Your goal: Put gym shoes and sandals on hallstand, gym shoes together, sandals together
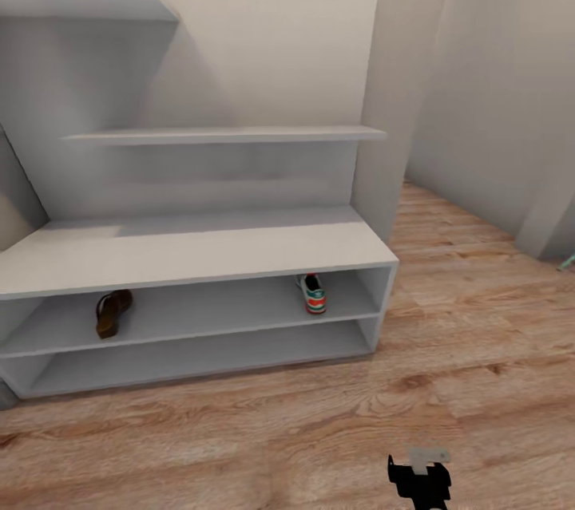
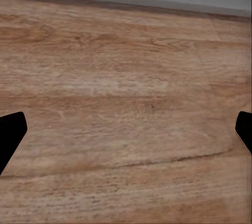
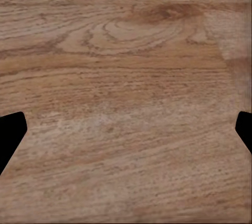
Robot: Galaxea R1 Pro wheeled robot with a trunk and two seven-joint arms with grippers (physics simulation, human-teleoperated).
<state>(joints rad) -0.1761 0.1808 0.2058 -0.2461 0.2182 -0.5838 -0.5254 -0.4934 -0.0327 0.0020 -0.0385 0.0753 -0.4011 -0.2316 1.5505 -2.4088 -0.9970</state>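
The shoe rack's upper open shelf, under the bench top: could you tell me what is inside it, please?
Inside the shoe rack, the upper shelf holds one brown sandal near its left end and one sneaker near its right end, far apart. The bench top hides the shelf's back.

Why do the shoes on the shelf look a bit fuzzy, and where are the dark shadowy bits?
In the head view, the sandal and gym shoe are small and soft-edged, so fine detail blurs; shadow darkens the hallstand under its wall shelves. In both wrist views the corridor floor is evenly lit, without glare, grain slightly smeared; the black fingertips at the edges are unlit shapes.
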